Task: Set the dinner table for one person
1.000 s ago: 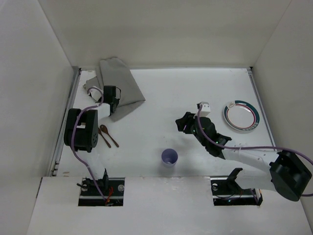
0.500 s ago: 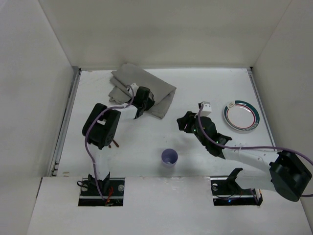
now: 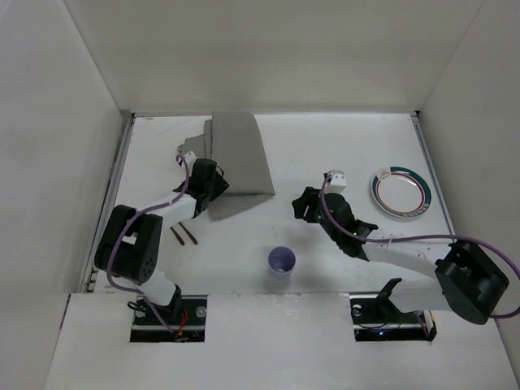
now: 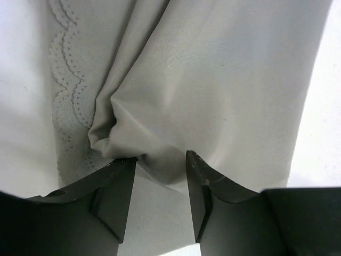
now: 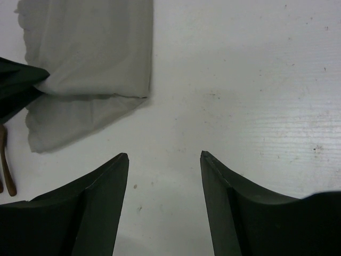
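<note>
The dinner table [image 3: 349,142] is a wide white top. On its far left-middle lies a grey cloth placemat [image 3: 237,156], partly folded over itself, with a lower layer sticking out at its near edge. My left gripper [image 3: 213,185] sits at that near left corner. In the left wrist view its jaws [image 4: 160,158] stand apart, open, with a bulging fold of the placemat [image 4: 213,80] just at the fingertips. My right gripper [image 3: 305,203] hovers open over bare table [image 5: 240,80], the placemat [image 5: 90,48] off to its upper left.
A purple cup [image 3: 282,261] stands near the front middle. A white plate with a coloured rim [image 3: 399,192] lies at the right. Two brown wooden utensils [image 3: 184,236] rest by the left arm, one showing in the right wrist view [image 5: 5,160]. Metal rails edge the sides.
The left arm dragged the placemat from the far left corner toward the middle, where it now lies partly folded over itself. Its jaws went from shut to apart. The right jaws widened slightly.
</note>
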Available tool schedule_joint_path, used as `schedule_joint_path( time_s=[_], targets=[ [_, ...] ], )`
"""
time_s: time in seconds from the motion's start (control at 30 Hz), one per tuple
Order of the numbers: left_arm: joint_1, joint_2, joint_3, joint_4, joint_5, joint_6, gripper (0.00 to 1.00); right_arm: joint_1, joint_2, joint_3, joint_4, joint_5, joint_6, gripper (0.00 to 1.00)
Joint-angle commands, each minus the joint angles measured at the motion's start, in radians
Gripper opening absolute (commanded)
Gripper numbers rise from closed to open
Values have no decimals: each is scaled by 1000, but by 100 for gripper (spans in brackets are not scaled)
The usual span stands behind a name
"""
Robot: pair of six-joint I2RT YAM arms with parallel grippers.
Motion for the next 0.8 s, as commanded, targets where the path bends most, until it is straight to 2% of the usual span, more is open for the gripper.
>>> schedule_joint_path(
  time_s=[0.0, 0.17, 0.33, 0.6, 0.77],
  targets=[
    [-22, -78, 17, -19, -31, 28, 41, 9, -1, 51, 41, 22, -24, 62],
    [-16, -98, 20, -65, -66, 24, 41, 9, -8, 43, 41, 25, -25, 62],
    [4, -75, -14, -95, -81, -71, 41, 9, -21, 39, 41, 22, -24, 62],
    [35, -15, -43, -45, -72, -153, 42, 9, -45, 29, 41, 14, -18, 62],
    [20, -12, -20, 41, -80, -154, 25, 23, -51, 33, 41, 16, -21, 62]
  ],
)
